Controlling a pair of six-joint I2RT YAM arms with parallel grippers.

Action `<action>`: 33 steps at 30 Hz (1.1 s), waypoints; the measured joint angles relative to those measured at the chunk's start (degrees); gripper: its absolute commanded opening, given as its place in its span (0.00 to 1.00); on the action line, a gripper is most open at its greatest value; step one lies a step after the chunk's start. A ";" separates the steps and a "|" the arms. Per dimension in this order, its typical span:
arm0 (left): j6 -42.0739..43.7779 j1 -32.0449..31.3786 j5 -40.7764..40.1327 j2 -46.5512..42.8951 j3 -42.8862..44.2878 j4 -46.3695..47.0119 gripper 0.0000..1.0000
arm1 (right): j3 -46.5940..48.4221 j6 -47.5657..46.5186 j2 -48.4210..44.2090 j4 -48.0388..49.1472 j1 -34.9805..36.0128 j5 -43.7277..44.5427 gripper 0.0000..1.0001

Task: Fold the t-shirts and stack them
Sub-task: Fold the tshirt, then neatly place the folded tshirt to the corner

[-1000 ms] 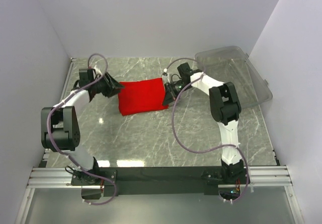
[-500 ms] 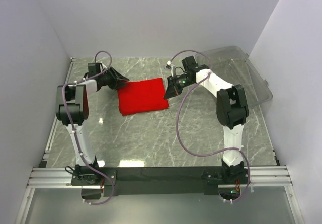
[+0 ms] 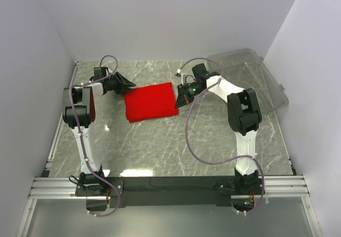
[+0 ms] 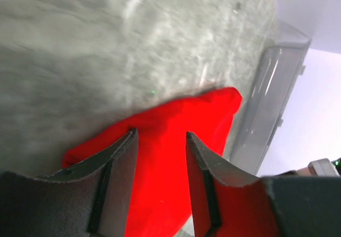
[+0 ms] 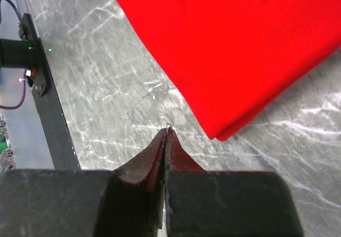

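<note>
The red t-shirt (image 3: 151,102) lies folded into a flat rectangle on the marble table (image 3: 160,146). My left gripper (image 3: 127,84) hovers at its far-left corner. In the left wrist view that gripper (image 4: 160,136) is open, and the red cloth (image 4: 208,114) shows beyond the gap with nothing pinched. My right gripper (image 3: 179,101) sits just off the shirt's right edge. In the right wrist view it (image 5: 168,128) is shut and empty, its tip over bare marble beside the shirt's (image 5: 240,50) folded corner.
A clear plastic bin (image 3: 250,77) stands tilted at the back right, also seen in the left wrist view (image 4: 266,98). White walls close in the table on three sides. A black rail (image 3: 170,184) runs along the near edge by the arm bases.
The left arm has moved across and down, bringing its gripper to the shirt's far-left corner. The right gripper drew slightly off the right edge. The shirt stayed flat.
</note>
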 measured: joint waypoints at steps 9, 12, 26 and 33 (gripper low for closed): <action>0.98 2.45 -0.52 2.14 3.67 -1.84 0.47 | -0.57 0.35 0.04 0.09 -0.02 0.83 0.00; 2.58 2.93 -1.64 2.14 5.60 -3.17 0.50 | -1.25 -0.33 0.02 0.04 -0.02 1.22 0.00; 13.60 2.82 -9.31 -26.67 -14.86 -9.27 0.62 | -4.96 -6.25 -7.04 -0.52 -0.04 8.39 0.35; 13.90 -1.03 -10.19 -30.97 -28.83 -11.13 0.69 | -6.01 -7.30 -10.36 0.04 -0.04 10.34 0.56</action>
